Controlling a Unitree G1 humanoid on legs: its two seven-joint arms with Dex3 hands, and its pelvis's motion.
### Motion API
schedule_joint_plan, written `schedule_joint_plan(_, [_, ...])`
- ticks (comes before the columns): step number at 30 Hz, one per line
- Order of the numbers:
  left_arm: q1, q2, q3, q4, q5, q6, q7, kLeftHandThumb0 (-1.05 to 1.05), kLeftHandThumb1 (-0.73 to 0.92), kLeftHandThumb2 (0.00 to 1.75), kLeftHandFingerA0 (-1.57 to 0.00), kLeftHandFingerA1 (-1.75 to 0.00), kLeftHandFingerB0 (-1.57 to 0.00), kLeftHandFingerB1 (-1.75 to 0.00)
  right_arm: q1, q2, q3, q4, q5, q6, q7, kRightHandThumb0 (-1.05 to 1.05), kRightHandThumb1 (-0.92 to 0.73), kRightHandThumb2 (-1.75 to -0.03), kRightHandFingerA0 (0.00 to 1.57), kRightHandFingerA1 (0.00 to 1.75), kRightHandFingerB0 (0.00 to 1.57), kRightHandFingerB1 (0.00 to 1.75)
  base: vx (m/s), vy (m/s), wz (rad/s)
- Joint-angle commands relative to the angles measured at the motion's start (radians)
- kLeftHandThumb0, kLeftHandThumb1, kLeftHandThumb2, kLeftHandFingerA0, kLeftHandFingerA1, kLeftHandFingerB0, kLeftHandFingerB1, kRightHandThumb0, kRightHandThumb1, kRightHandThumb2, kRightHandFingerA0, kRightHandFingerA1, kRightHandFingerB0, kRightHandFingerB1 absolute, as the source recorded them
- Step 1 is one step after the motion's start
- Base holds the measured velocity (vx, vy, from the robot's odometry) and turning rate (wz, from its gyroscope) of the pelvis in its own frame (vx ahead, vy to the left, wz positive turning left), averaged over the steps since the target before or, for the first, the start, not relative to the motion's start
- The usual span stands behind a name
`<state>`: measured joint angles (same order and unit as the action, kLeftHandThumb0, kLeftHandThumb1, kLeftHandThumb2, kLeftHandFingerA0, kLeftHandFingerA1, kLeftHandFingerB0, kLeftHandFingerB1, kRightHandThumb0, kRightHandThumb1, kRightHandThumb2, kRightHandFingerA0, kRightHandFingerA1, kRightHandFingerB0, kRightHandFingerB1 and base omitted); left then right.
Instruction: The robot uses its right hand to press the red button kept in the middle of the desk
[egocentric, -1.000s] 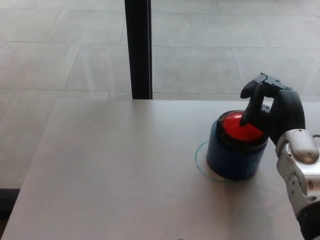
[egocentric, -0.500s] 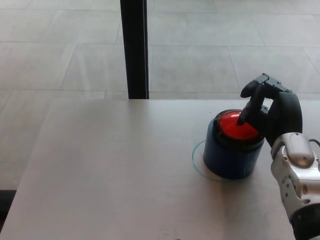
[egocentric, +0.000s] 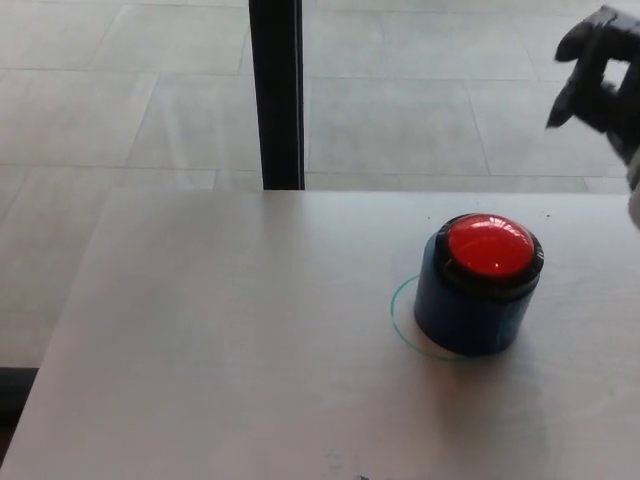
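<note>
Red button (egocentric: 489, 247) seated in blue cylindrical housing (egocentric: 468, 318), upright on desk (egocentric: 220, 340), right of desk centre, on a thin teal ring outline (egocentric: 398, 315) that likely marks its spot. Right robot hand (egocentric: 598, 70) raised well above and right-behind the button, apart from it, clear of the dome; partly cut by frame edge, finger state impossible to tell. Left robot hand not visible. Black post (egocentric: 276, 95) behind the button, beyond desk edge. No containers present; housing holds only the button.
</note>
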<state>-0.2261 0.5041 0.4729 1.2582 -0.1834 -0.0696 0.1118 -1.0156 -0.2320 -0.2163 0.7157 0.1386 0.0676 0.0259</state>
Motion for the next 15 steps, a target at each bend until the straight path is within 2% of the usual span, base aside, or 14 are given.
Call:
schedule_joint_plan(1, [0.011,0.004,0.023,-0.003,-0.028,-0.004,0.011,-0.45,0.61,1.06,-0.51,-1.43,-0.4,-1.13,-0.038,-0.067,-0.019,-0.003,0.016,0.06,0.036,-0.15,-0.48,-1.35,0.93,1.75,0.74,1.67,0.0,0.0,0.0])
schedule_joint_plan(4, [0.017,0.007,0.011,-0.004,-0.014,-0.01,0.006,-0.46,0.6,1.11,-0.52,-1.43,-0.46,-1.16,-0.034,-0.118,-0.051,-0.012,0.035,0.051,0.057,-0.18,-0.46,-1.35,0.94,1.75,0.76,1.67,0.0,0.0,0.0])
schedule_joint_plan(6, [0.018,0.01,0.007,-0.007,-0.012,-0.006,0.0,-0.45,0.6,1.09,-0.52,-1.43,-0.38,-1.11,-0.025,-0.165,-0.076,-0.023,0.048,0.062,0.079,-0.17,-0.48,-1.33,0.95,1.75,0.76,1.66,0.0,0.0,0.0])
schedule_joint_plan(9, [0.022,0.012,0.005,-0.007,-0.013,-0.01,-0.01,-0.46,0.59,1.12,-0.53,-1.43,-0.48,-1.15,-0.014,-0.214,-0.103,-0.021,0.055,0.072,0.082,-0.16,-0.48,-1.32,0.94,1.75,0.78,1.63,0.0,0.0,0.0])
schedule_joint_plan(10, [0.013,0.009,0.015,-0.001,-0.022,-0.001,0.004,-0.44,0.61,1.06,-0.51,-1.42,-0.4,-1.14,0.013,-0.265,-0.133,-0.014,0.056,0.067,0.078,-0.14,-0.5,-1.32,0.94,1.75,0.76,1.64,0.0,0.0,0.0])
schedule_joint_plan(11, [0.015,0.01,0.005,-0.003,-0.012,-0.005,0.005,-0.44,0.59,1.09,-0.52,-1.45,-0.47,-1.19,0.034,-0.289,-0.162,0.001,0.068,0.047,0.079,-0.12,-0.52,-1.3,0.92,1.75,0.77,1.61,0.0,0.0,0.0])
schedule_joint_plan(12, [0.016,0.012,-0.001,-0.002,-0.006,-0.008,0.003,-0.44,0.6,1.09,-0.52,-1.41,-0.47,-1.16,0.047,-0.31,-0.195,0.013,0.09,0.045,0.092,-0.1,-0.55,-1.27,0.92,1.75,0.77,1.61,0.0,0.0,0.0])
schedule_joint_plan(14, [0.015,0.01,0.005,0.001,-0.014,-0.016,0.007,-0.45,0.58,1.1,-0.54,-1.44,-0.47,-1.15,0.114,-0.389,-0.277,0.033,0.111,0.046,0.085,-0.12,-0.59,-1.19,0.92,1.75,0.75,1.63,0.0,0.0,0.0])
schedule_joint_plan(15, [0.013,0.012,0.01,-0.002,-0.019,-0.01,0.008,-0.44,0.6,1.09,-0.52,-1.44,-0.42,-1.14,0.128,-0.402,-0.3,0.034,0.113,0.056,0.062,-0.12,-0.53,-1.23,0.96,1.75,0.79,1.61,0.0,0.0,0.0])
